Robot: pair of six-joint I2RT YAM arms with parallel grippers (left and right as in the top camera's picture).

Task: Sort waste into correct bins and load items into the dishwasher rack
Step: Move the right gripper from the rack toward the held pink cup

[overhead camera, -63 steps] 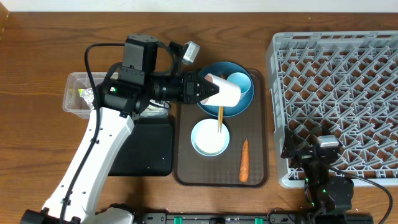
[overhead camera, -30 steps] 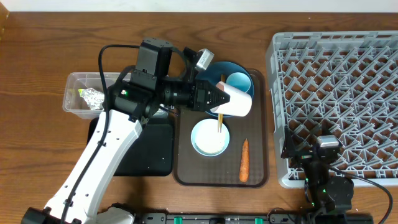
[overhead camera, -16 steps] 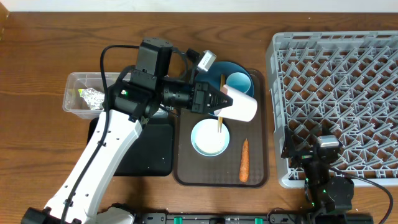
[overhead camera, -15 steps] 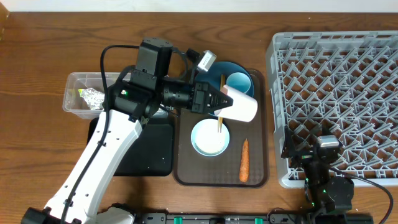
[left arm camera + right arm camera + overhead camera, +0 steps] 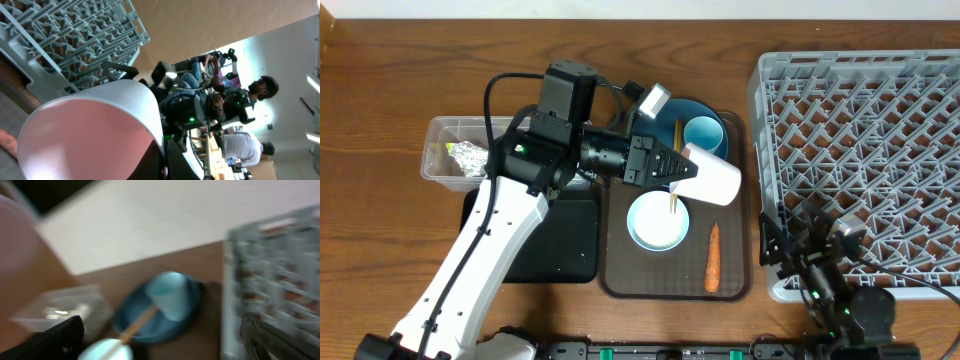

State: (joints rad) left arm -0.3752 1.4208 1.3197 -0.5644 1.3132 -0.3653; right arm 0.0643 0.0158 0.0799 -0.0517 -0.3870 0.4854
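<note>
Overhead: pink cup (image 5: 712, 178) farther right.

The left arm (image 5: 485, 235), a white link rising from the near left edge of the counter to a black wrist, reaches out level toward the right. Its left gripper (image 5: 682, 170) points the same way, black jaws clamped onto the rim of a pink cup (image 5: 715, 178) lying on its side in the air. The right arm (image 5: 845, 310), black and folded low at the near right edge, carries the right gripper (image 5: 788, 238) with its jaws spread wide and nothing between them.
</note>
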